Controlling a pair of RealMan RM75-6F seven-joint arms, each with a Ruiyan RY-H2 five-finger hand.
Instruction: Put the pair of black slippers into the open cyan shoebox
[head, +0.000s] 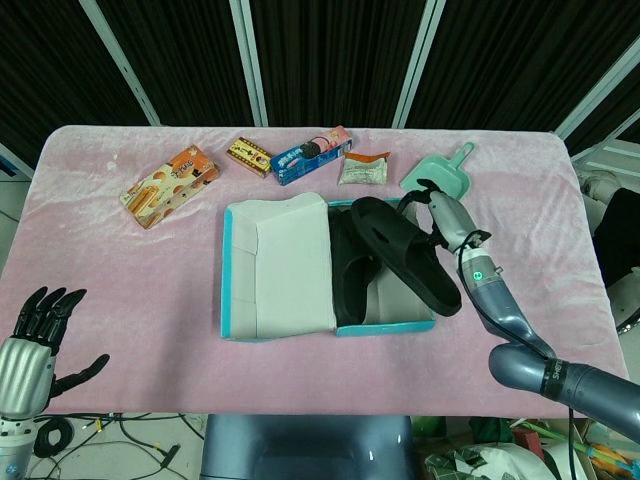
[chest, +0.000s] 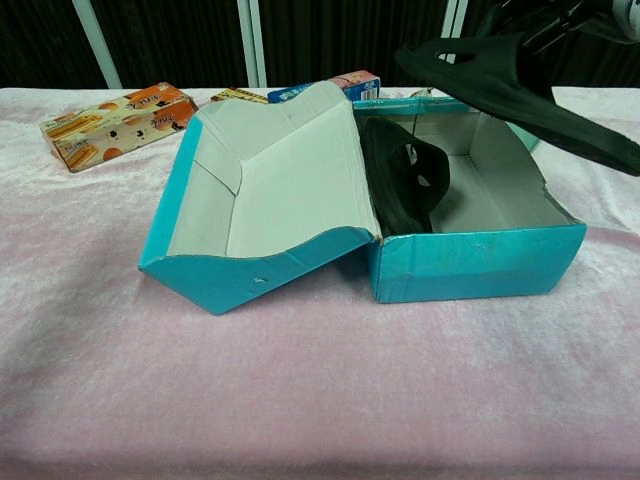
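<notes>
The open cyan shoebox (head: 232, 270) (chest: 470, 262) lies mid-table with its lid folded out to the left. One black slipper (head: 348, 270) (chest: 405, 185) stands on its side inside, against the lid side. My right hand (head: 443, 222) (chest: 560, 18) grips the second black slipper (head: 405, 254) (chest: 515, 85) and holds it in the air above the box, tilted, its heel end reaching past the box's front right corner. My left hand (head: 35, 340) hovers off the table's near left edge, fingers spread and holding nothing.
Along the back stand an orange snack box (head: 168, 186) (chest: 115, 122), a small yellow packet (head: 249, 155), a blue biscuit pack (head: 311, 154), a silver pouch (head: 363, 169) and a mint dustpan (head: 438, 180). Pink cloth (head: 130, 290) covers the table.
</notes>
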